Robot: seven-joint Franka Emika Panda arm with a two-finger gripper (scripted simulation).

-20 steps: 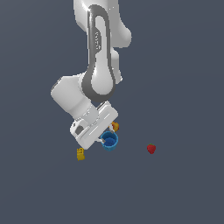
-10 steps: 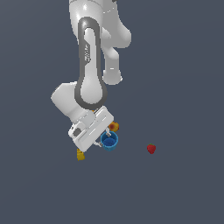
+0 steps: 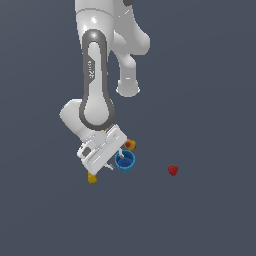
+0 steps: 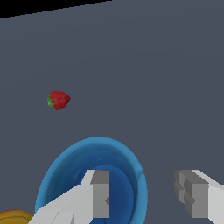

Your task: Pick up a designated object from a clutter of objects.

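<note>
Gripper (image 4: pixel 142 199) is open and straddling the wall of the blue cup (image 4: pixel 92 179): in the wrist view one finger (image 4: pixel 94 194) sits inside the bowl, the other finger (image 4: pixel 194 194) outside, w/ the near rim running between them. Cup stands on the counter (image 3: pixel 210 210) directly under the gripper, touching or nearly touching the inner finger; can't tell which.

Step in hand, as I read it: a rim pinch. To do it well, go low enough that the pads cover the thick rim rather than just its lip, keep the wall centred in the gap, then shut squarely so the cup doesn't tip or skid. Lift straight up. Peach-like ball (image 3: pixel 130 145) lies just beside the cup on the far side of the gripper, so avoid sideways drift. Strawberry (image 3: pixel 173 170) is well apart, no risk. Yellow block (image 3: pixel 92 177) sits close by the gripper body, opposite the cup.

Vs. the frame 1.0 s ago: arm has come lower and the gripper head has shifted slightly toward the exterior view's left; cup, ball, strawberry and block look unmoved.
</note>
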